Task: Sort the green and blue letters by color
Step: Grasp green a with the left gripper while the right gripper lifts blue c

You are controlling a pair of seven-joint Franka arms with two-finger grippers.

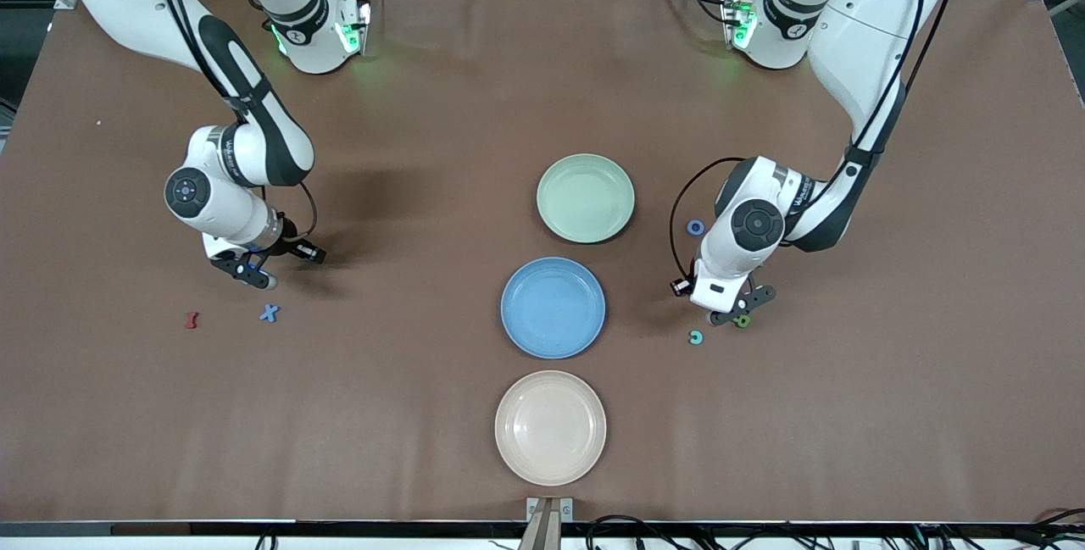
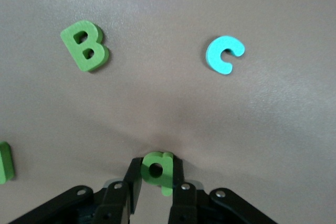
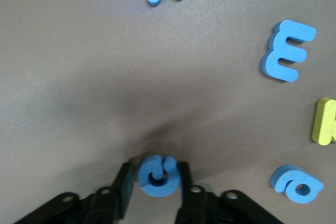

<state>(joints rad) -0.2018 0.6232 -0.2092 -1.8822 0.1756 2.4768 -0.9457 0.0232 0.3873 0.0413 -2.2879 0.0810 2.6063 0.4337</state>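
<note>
The letters themselves are the only writing that can be read. The left gripper [image 2: 155, 172] has its jaws pressed on a grass green a [image 2: 158, 162], which sits between the fingertips on the table, toward the left arm's end. A green B [image 2: 85, 45] and a turquoise c [image 2: 224, 54] lie apart from it. The right gripper [image 3: 155, 170] is closing on a chunky blue c [image 3: 149, 183] between its jaws, on the table toward the right arm's end. A blue m [image 3: 287, 51] lies well apart.
</note>
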